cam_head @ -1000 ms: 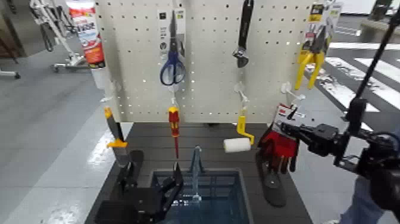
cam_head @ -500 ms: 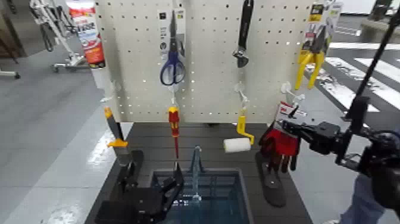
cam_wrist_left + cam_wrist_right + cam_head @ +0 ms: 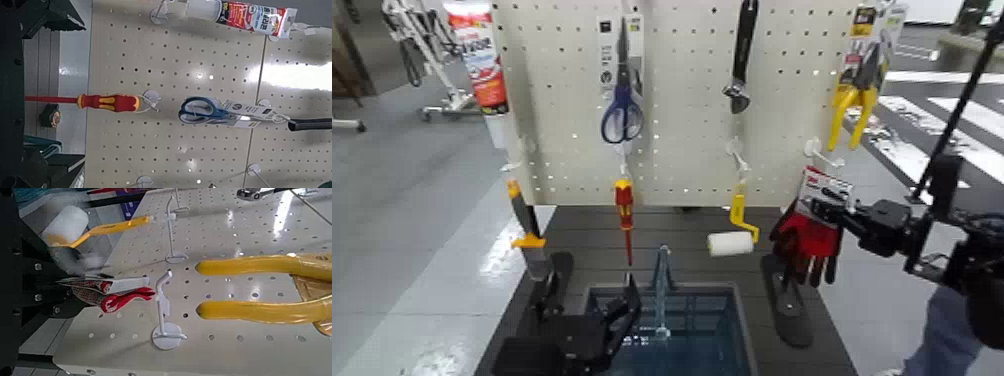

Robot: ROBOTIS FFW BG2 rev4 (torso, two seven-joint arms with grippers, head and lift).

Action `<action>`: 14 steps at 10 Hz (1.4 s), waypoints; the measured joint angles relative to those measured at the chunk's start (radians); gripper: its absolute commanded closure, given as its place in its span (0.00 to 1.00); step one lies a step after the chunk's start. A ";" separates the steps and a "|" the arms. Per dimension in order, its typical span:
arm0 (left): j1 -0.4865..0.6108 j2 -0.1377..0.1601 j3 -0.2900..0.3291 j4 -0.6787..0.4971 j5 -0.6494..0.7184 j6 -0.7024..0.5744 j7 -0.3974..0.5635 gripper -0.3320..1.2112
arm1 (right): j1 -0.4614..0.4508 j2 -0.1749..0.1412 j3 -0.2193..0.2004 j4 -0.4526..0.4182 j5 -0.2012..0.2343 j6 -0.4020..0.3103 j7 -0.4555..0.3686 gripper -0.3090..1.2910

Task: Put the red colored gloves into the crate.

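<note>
The pegboard [image 3: 672, 100] stands behind the crate [image 3: 722, 320], which sits low at centre and holds no gloves. The right gripper [image 3: 824, 210] is pinched on the card of the red gloves [image 3: 807, 240]. Over the last second the gloves have shifted slightly right and clear of their white hook [image 3: 163, 305], which now stands bare. Judgement: unhooking is complete; carrying the gloves left and down to the crate remains. The left gripper [image 3: 622, 312] rests at the crate's left rim, fingers spread.
</note>
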 measured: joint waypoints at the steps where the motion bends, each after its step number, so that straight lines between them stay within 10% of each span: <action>1: 0.000 0.000 0.000 0.000 0.000 0.000 0.000 0.29 | 0.017 0.002 -0.007 -0.026 0.001 0.012 0.005 0.87; 8: 0.003 0.000 0.008 0.000 0.000 0.000 0.000 0.29 | 0.140 0.012 -0.049 -0.399 -0.011 0.196 0.018 0.87; 14: 0.004 -0.003 0.006 -0.002 -0.006 0.003 0.003 0.29 | 0.293 0.109 -0.046 -0.536 -0.087 0.314 -0.016 0.87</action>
